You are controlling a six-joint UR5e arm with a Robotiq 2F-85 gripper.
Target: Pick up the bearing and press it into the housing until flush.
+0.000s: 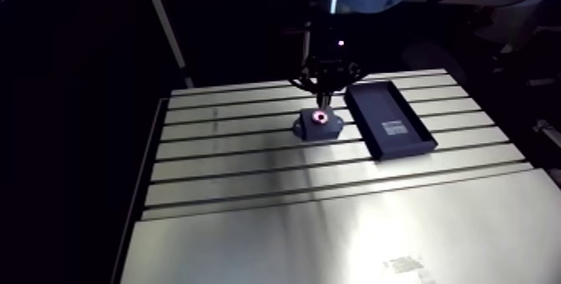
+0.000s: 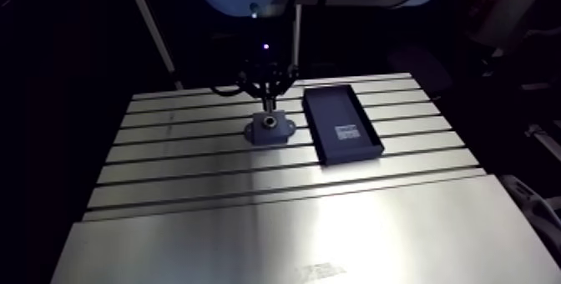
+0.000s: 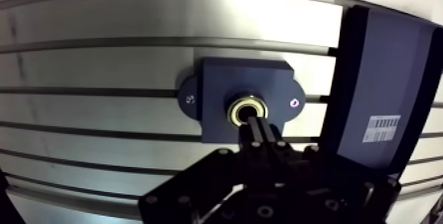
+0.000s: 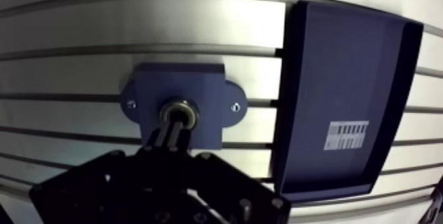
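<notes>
Wrist view, nearest first: claw (image 3: 255, 125) has both fingers drawn together with a narrow gap showing and nothing held between them. The tips point down onto the bearing (image 3: 246, 110).

Bearing: a bright metal ring sitting in the round bore of the housing (image 3: 217, 85). The tips meet it at its centre hole. Whether it is flush with the housing face cannot be told.

Housing: a dark blue block lying flat on the table (image 3: 99, 62), with a rounded ear on each side. Each ear has one small fastener.

Just beside the housing, apart from it: a shallow dark tray (image 4: 343, 62). On its floor is a white label (image 4: 348, 135) with barcode stripes and lines of print too small to read.

Arm view: the claw comes straight down onto the housing, which sits on the slotted part of the table. A faint printed mark (image 1: 407, 266) on the smooth near plate is unreadable.
</notes>
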